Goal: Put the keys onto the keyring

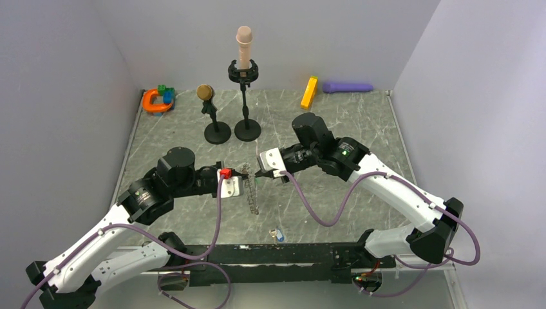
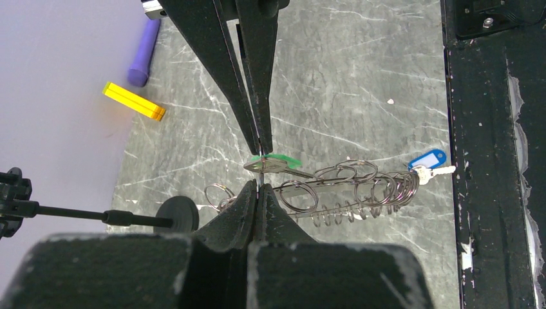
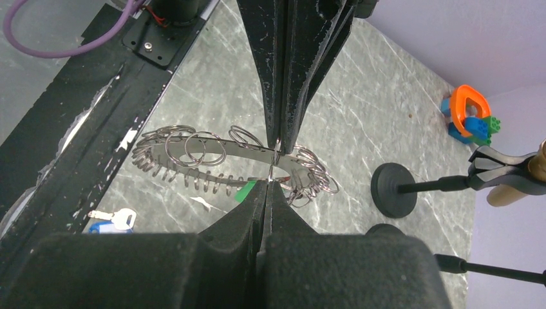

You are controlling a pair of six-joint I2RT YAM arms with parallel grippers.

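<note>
I am pinching the keyring [image 3: 254, 153] in my left tool [image 2: 257, 193], which is closing tight on its thin metal band and holding it in the air above the desk [image 1: 360, 129], between both arms. My right tool [image 3: 269, 183] is clamping shut on the green-headed key [image 2: 273, 162], right against the ring. I am judging both light, rigid and slick, so I am favouring the key's flat head and a bare stretch of band, away from the dangling small rings.
</note>
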